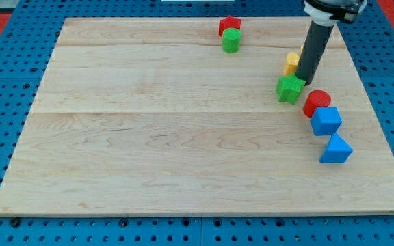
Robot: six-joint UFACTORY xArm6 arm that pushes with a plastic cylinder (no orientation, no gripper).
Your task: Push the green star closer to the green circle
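My tip (305,82) touches the small green star block (290,89) at its upper right; I have no hand. The green round block (231,40) sits far up-left. An off-centre push could spin the star away.

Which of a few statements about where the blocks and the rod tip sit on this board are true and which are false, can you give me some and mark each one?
1. My tip sits right beside the green star, on its upper right. True.
2. The green circle lies at the view's bottom. False: it is near the top edge, against a red block.
3. Two blue blocks, a blue cube and a blue wedge, lie below the red cylinder. True.
4. The yellow block is left of the green circle. False: it is to its right, beside the rod.
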